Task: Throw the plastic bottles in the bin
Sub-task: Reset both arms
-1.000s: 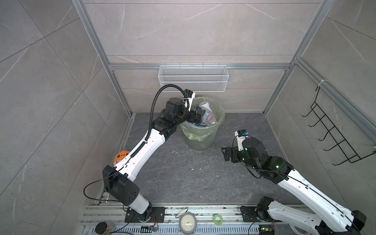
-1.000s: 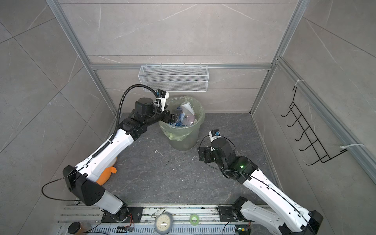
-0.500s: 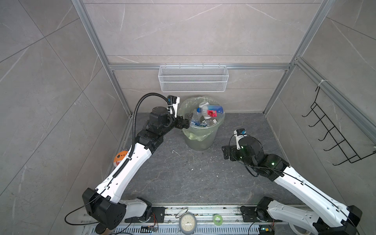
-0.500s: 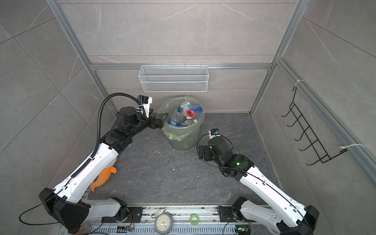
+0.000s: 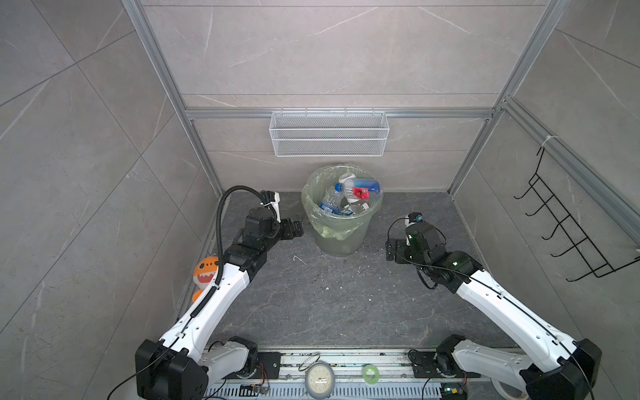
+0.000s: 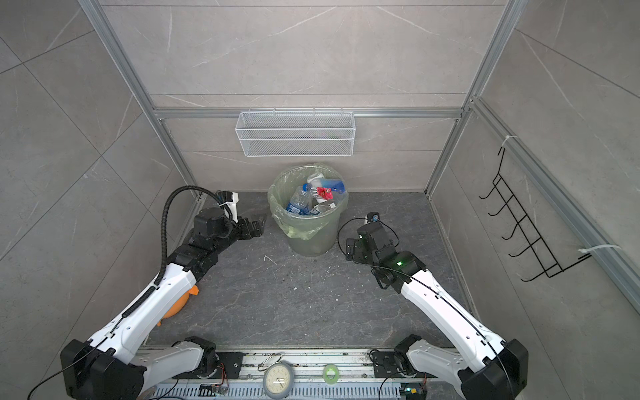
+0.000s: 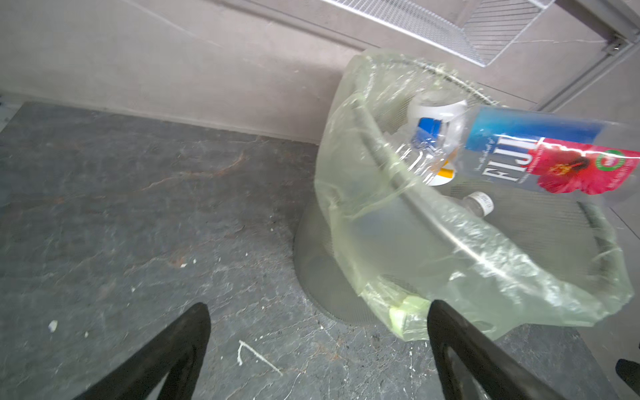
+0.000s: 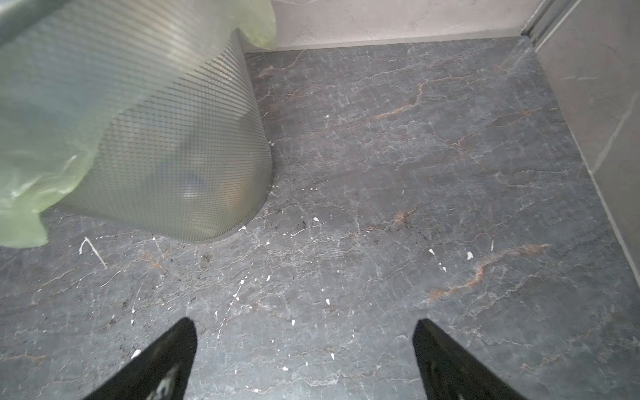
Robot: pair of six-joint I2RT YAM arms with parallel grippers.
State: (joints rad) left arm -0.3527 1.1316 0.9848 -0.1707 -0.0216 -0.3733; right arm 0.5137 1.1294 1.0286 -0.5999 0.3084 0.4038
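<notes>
Clear plastic bottles (image 5: 334, 202) with blue, white and red labels lie heaped inside the bin (image 5: 341, 244), which stands just above mid-frame in both top views, its pale green bag (image 5: 330, 231) folded over the rim. One blue-and-red labelled bottle (image 7: 554, 156) lies across the top of the pile. Just left of the bin, apart from its wall, the left end effector (image 5: 294, 227) hangs released, jaws spread, grasping nothing. To the bin's right, the right end effector (image 5: 392, 250) is likewise spread wide and empty above the dark table (image 5: 311, 304). An orange plush toy (image 5: 206, 273) sits at the table's left edge.
</notes>
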